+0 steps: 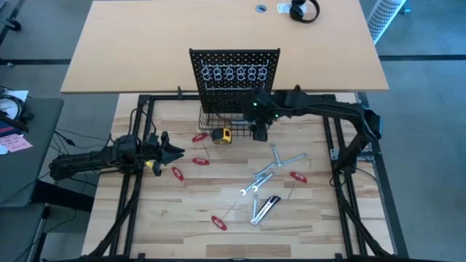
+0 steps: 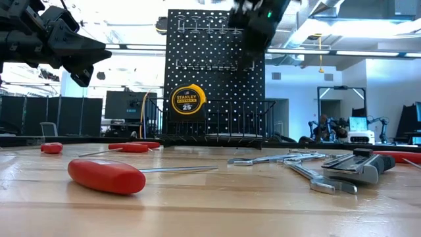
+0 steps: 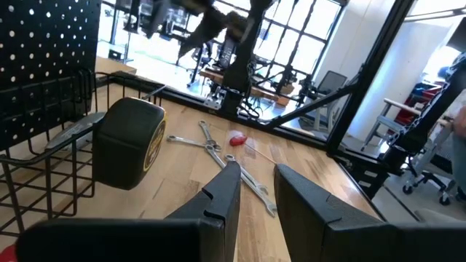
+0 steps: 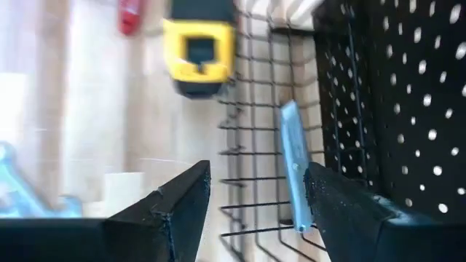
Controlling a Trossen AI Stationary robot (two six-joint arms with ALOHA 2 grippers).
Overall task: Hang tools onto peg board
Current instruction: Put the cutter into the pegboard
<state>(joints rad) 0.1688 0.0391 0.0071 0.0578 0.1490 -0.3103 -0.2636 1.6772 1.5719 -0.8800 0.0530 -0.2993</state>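
A red-handled screwdriver (image 2: 108, 176) lies nearest the low camera on the wooden surface (image 1: 175, 218), its thin shaft pointing right. Behind it more red-handled tools (image 1: 200, 161) are scattered, and to the right a cluster of silver wrenches (image 1: 271, 171) lies crossed over one another near a dark folding knife (image 1: 266, 207).

At the far edge stands the peg board (image 1: 234, 71), an upright black perforated panel with a row of metal ring hooks (image 1: 230, 73) across its upper part and a wire basket (image 1: 226, 122) at its base. A yellow tape measure (image 1: 221, 135) hangs on the basket's front rim. In the right wrist view a slim silver-blue tool (image 4: 294, 175) rests inside the basket, lying along its length. The ring hooks look empty, though they are small in the overhead view. By this judgement the task is at an early stage: one tool seems stowed, and nearly all the others are still on the surface.

The right gripper (image 1: 260, 132) hangs over the basket in front of the board, its arm reaching in from the right side with the wrist bent downward. Its fingers are spread apart and hold nothing, with the slim tool lying beyond them.

The left gripper (image 1: 172, 152) hovers above the left part of the surface, arm stretched out low and pointing toward the middle. Its fingers (image 3: 218, 198) stand a little apart with nothing between them
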